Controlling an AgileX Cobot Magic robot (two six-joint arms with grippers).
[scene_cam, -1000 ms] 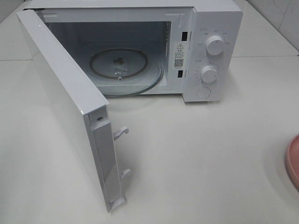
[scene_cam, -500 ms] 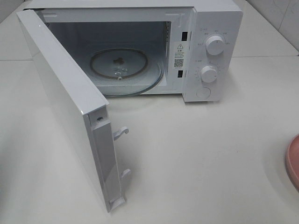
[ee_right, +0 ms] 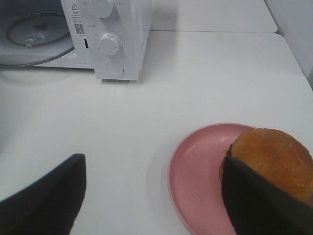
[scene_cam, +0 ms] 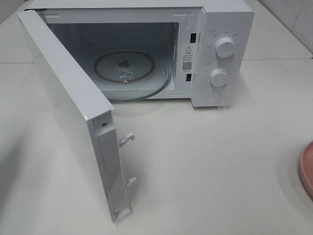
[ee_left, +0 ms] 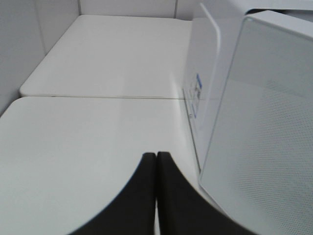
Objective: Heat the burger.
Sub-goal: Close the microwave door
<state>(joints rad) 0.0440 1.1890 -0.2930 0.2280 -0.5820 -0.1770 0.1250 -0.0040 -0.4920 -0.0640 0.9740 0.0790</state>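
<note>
Pink plate (ee_right: 195, 176) holds the burger (ee_right: 274, 156), well apart from the microwave (scene_cam: 222, 54). Right gripper (ee_right: 154, 196) spread wide, one finger (ee_right: 259, 205) over the burger; left gripper (ee_left: 156, 161) closed, empty.

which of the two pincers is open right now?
The right pincer, the one by the burger on the pink plate; its fingers stand wide apart. The left pincer has its fingers pressed together.

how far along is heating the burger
Done: the microwave door stands wide open and the glass turntable is bare. In hand: the right claw is open above the pink plate, with one finger in front of the burger, not gripping it; the left claw is shut beside the door. Left: grasp the burger, set it inside, close the door, turn the dials.
</note>
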